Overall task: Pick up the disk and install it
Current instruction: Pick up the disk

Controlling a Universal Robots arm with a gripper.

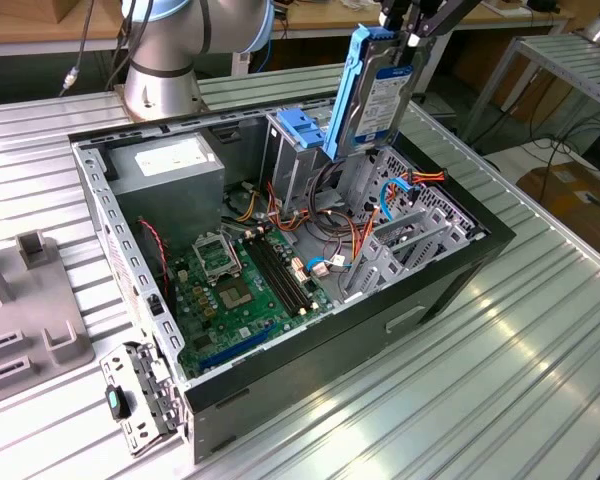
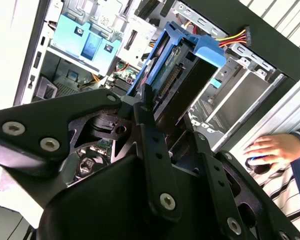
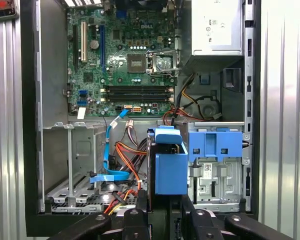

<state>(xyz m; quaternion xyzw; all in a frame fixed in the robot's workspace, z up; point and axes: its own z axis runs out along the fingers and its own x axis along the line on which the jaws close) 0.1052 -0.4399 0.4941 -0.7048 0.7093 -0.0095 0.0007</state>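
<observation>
Closest thing in both wrist views is the black gripper itself, and its jaws are clamped tight on the disk, one on each flat side of it. From the exterior view the gripper has the disk by its upper end, so it hangs on edge and slightly tilted over the open PC case, blue carrier frame facing the exterior view's left and the white label with a blue band facing the right; the print on it is too small to tell. The lower end sits just beside the light-blue bracket on top of the metal drive cage, can't tell if they touch. Inside the case there's the green motherboard, the grey power supply with a white sticker, a blue data cable and a bundle of red, yellow and orange wires. The case lies on its side on a ribbed aluminium tabletop, with the arm's base behind it. In the second wrist view a person's hand in a striped sleeve rests beside the case.
</observation>
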